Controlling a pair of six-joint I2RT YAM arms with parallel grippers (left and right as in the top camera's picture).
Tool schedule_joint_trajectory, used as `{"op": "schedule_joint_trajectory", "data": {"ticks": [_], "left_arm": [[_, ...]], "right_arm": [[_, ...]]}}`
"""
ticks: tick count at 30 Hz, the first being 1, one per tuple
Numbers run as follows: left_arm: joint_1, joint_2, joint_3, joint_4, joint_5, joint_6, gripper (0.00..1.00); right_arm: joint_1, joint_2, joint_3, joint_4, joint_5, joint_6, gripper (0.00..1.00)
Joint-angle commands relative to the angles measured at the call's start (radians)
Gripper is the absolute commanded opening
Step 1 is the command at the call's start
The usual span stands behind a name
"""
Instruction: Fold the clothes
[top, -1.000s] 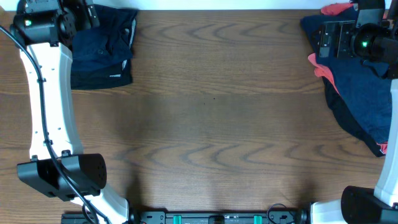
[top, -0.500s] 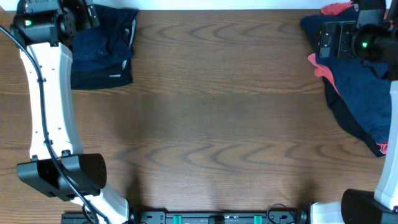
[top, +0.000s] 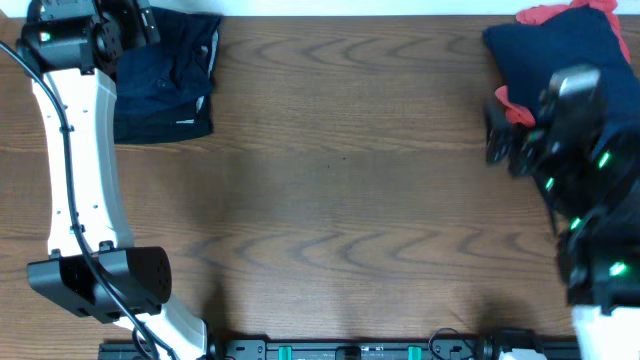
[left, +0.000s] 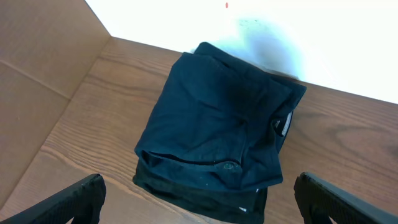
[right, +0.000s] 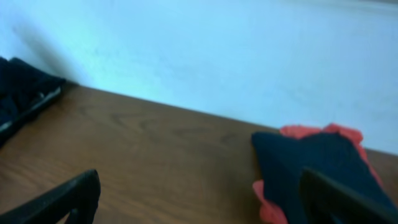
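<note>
- The right gripper (right: 199, 186) hangs above the wooden table (top: 340, 190), jaws spread wide and clasping nothing (its arm is blurred in the overhead view)
- Beyond it, in the far right corner, lies a loose heap of navy and coral-red clothes (top: 555, 45)
- At the far left a folded navy stack (left: 217, 137) rests on the wood
- The left gripper (left: 199, 186) hovers over that stack, jaws wide apart and unloaded

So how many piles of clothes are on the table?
2: a folded navy stack at the far left corner, and a loose navy and coral heap at far right, which the right arm partly hides.
</note>
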Motion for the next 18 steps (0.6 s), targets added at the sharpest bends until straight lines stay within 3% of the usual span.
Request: {"op": "schedule_joint_trajectory", "data": {"ticks": [1,9,18], "left_arm": [[0.005,-0.002,0.003,0.0,-0.002,-0.01,0.98],[0.005,-0.002,0.003,0.0,-0.002,-0.01,0.98],[0.006,-0.002,0.003,0.0,-0.002,-0.01,0.98]], "right_arm": [[0.008,-0.115,-0.212,0.084,-0.005,-0.01,0.99],[0.008,-0.435,-0.644,0.407,0.0,-0.002,0.99],[0.04,-0.739,-0.879,0.425,0.077,0.104,0.99]]}}
